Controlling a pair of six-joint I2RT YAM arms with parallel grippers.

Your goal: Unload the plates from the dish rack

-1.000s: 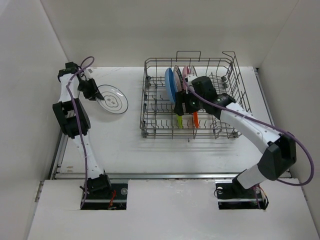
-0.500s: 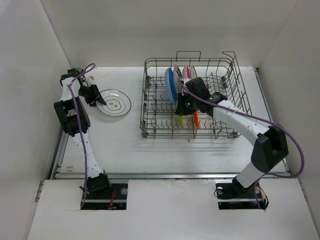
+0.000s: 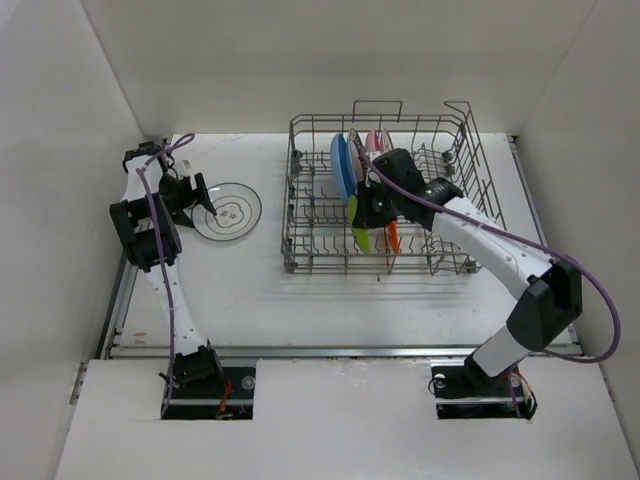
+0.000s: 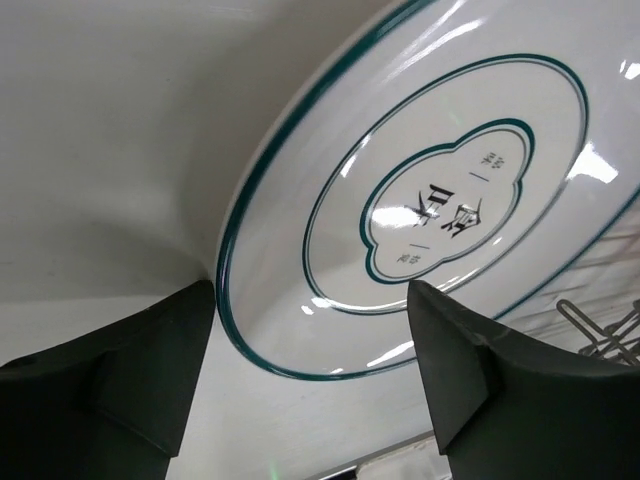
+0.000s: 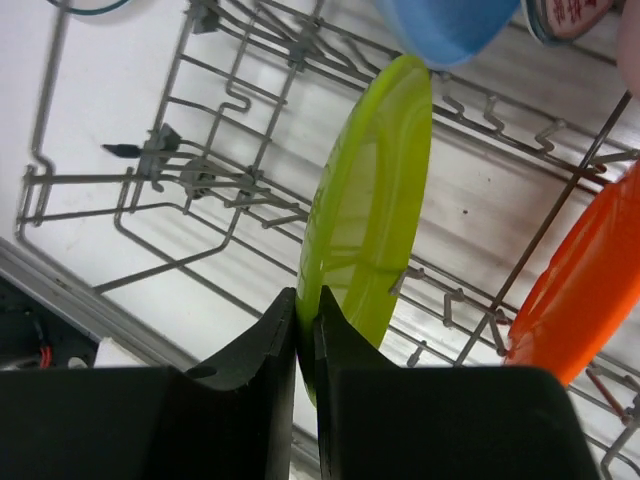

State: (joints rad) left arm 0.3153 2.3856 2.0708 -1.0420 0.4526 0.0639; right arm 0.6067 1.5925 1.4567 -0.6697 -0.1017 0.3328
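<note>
Right gripper [image 5: 305, 312]: pressed together, pinching the rim of the yellow-green plate [image 5: 375, 210], which stands on edge among the tines at the near side of the dish rack [image 3: 290, 215]. Left gripper [image 4: 310, 290]: spread, its fingers [image 4: 150, 370] flanking the rim of the white ringed plate [image 3: 228, 212]. That plate lies flat near the far left corner of the table [image 3: 300, 310], well apart from the rack's left wall. Rack contents, six plates upright: yellow-green plate and orange plate [image 5: 570, 290] nearer; blue plate [image 3: 340, 168], dark-rimmed plate [image 5: 565, 12], pink plate [image 3: 378, 142] and pale plate behind. One plate lies outside.

Top camera high, wide; wrist cameras close; dish rack [image 3: 320, 215] [image 5: 230, 185] shared.
</note>
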